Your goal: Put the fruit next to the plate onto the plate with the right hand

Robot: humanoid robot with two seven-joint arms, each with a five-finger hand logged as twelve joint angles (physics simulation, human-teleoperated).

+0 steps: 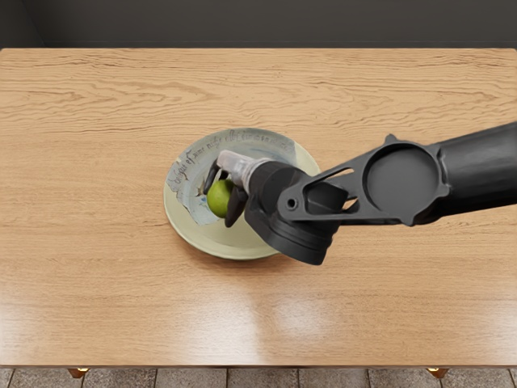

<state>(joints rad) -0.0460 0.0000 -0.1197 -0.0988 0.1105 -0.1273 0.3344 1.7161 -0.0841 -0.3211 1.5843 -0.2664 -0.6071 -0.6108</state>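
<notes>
While over plate [184, 174], grips green fruit [216, 199] with right hand [231, 181], fingers [236, 210] curled round it. Fruit at plate middle, contact with plate unclear. Plate on wooden table [97, 267], near centre. Dark arm [452, 174] in from right edge.

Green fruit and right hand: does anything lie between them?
Nothing. In the head view the right hand has its fingers curled directly around the green fruit, over the plate.
</notes>
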